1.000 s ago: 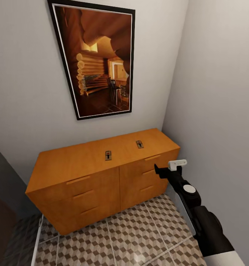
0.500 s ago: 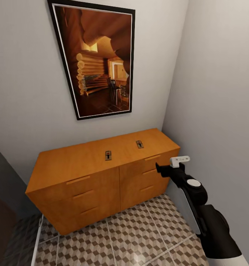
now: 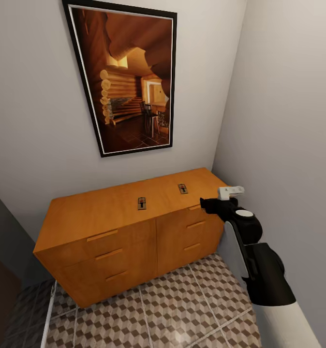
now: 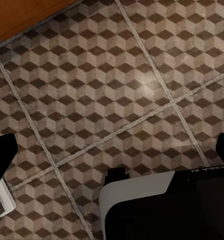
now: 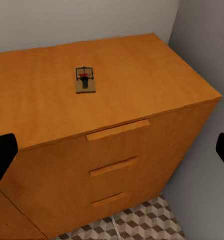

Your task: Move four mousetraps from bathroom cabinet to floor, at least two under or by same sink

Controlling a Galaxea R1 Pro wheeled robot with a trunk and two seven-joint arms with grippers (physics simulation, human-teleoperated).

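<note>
Two mousetraps lie on top of the orange-brown cabinet (image 3: pixel 119 246): one near the middle (image 3: pixel 141 203), one further right (image 3: pixel 183 188). The right one appears in the right wrist view as a mousetrap (image 5: pixel 85 80) on the cabinet top (image 5: pixel 141 65). My right gripper (image 3: pixel 206 205) hovers at the cabinet's front right corner, level with its top edge, open and empty; its open jaws (image 5: pixel 112 155) frame the drawer fronts. My left gripper (image 4: pixel 112 155) is open and empty above the bathroom floor (image 4: pixel 116 90). The sink is out of view.
A large framed picture (image 3: pixel 129 77) hangs above the cabinet. The right wall (image 3: pixel 288 145) runs close beside my right arm and the cabinet's end. A dark panel (image 3: pixel 3 261) stands at the left. Patterned floor (image 3: pixel 172 309) lies in front of the cabinet.
My right arm has risen and moved toward the cabinet, bringing the gripper from drawer height up to the top's front right corner. The mousetraps have not moved.
</note>
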